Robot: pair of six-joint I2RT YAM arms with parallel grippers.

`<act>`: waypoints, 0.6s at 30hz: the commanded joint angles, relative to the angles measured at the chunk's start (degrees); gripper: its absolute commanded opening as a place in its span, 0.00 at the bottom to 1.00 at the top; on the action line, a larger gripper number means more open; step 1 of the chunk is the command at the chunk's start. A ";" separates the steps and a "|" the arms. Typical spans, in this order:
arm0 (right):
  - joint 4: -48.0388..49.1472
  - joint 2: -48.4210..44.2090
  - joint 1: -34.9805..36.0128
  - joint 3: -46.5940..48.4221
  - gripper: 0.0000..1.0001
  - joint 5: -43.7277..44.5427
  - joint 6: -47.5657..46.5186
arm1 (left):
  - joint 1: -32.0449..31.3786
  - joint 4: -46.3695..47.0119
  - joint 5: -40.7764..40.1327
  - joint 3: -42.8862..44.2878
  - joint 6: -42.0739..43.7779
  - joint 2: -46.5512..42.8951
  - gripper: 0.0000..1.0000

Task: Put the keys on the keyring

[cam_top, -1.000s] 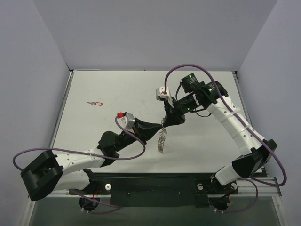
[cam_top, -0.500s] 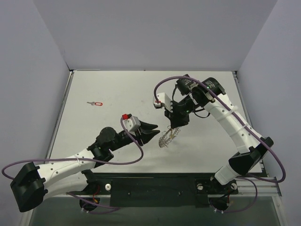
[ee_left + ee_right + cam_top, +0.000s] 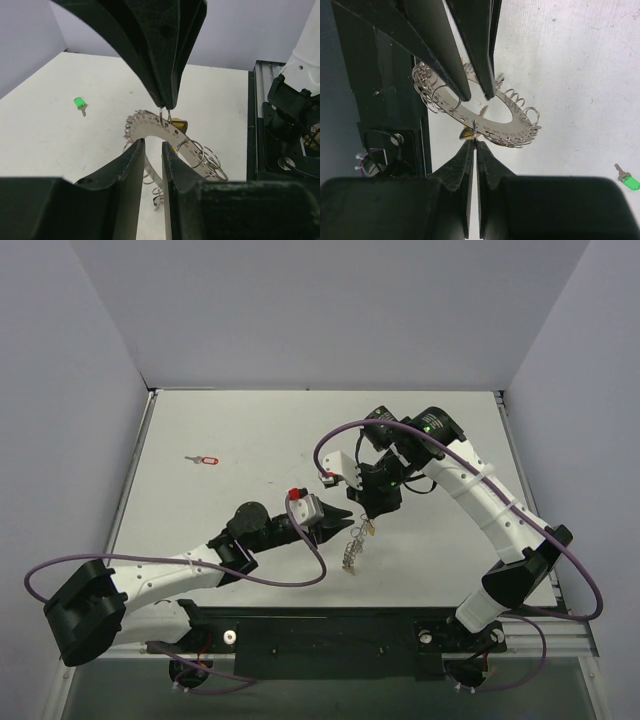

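The keyring (image 3: 351,552) is a flat silver hoop edged with many small wire rings, and it hangs above the table. My right gripper (image 3: 475,142) is shut on one small ring at the hoop's rim (image 3: 485,120) and holds it up; it also shows in the top view (image 3: 368,521). My left gripper (image 3: 153,146) is narrowly open and empty, its tips just short of the hoop. A yellow-orange key head (image 3: 180,123) shows just behind the hoop. A green key (image 3: 78,103) lies on the table. A red key (image 3: 205,459) lies far left.
The green key also shows in the right wrist view (image 3: 629,181). The right arm's base and the metal rail (image 3: 280,140) stand at the table's near edge. Grey walls enclose the white table (image 3: 200,510) on three sides.
My left gripper has moved right, up to the keyring. My right gripper has shifted slightly down and right with the keyring, which now hangs more edge-on to the top camera.
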 commanded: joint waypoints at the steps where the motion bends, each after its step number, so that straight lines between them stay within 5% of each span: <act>1: -5.46 0.12 0.45 1.72 0.00 0.17 -1.01 | -0.54 9.89 4.11 3.08 -2.25 1.88 0.30; 18: -5.11 -0.85 0.09 1.55 0.00 -2.03 -1.28 | -1.59 16.32 3.67 3.43 -3.40 6.80 0.27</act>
